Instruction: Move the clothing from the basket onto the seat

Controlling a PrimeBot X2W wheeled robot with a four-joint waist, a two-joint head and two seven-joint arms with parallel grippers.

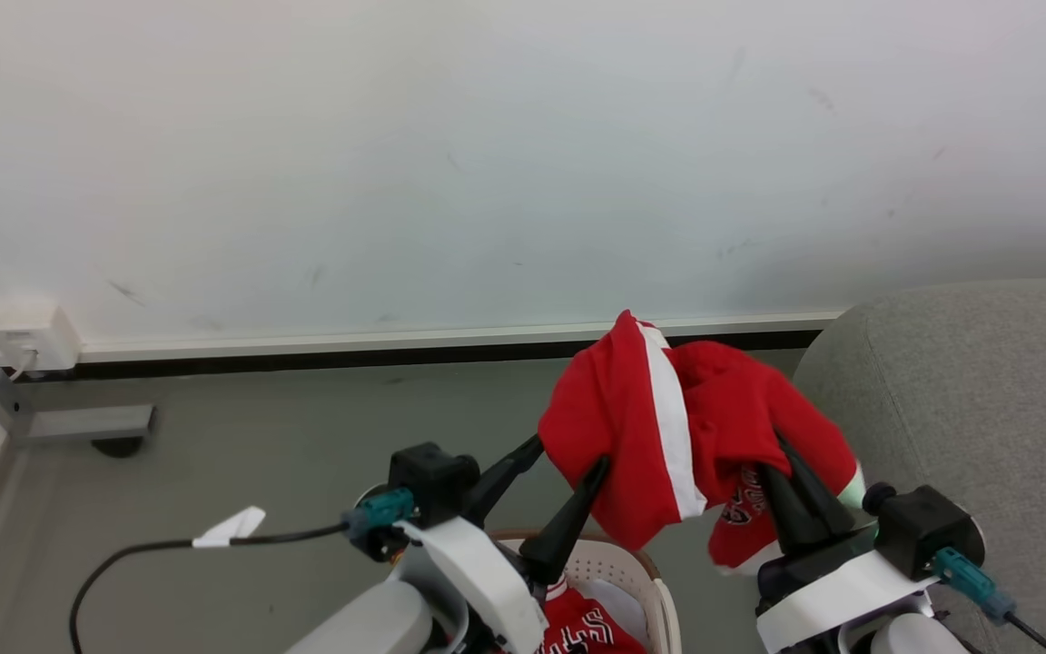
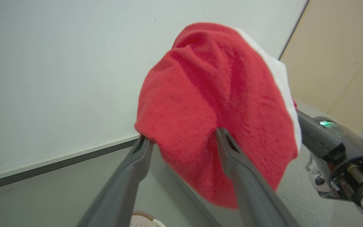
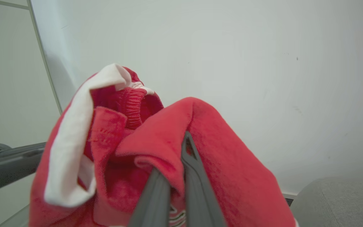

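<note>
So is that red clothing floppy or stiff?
Probably floppy: the red garment folds and sags around the right gripper. Likely light, since one small pinch holds it up. It could slide off the open left gripper, which only props it.

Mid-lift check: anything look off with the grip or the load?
Yes. The right end effector pinches the red garment, but the left end effector is open, fabric merely draped over its spread fingers, so that side might slip. Another red lettered garment lies in the basket.
</note>
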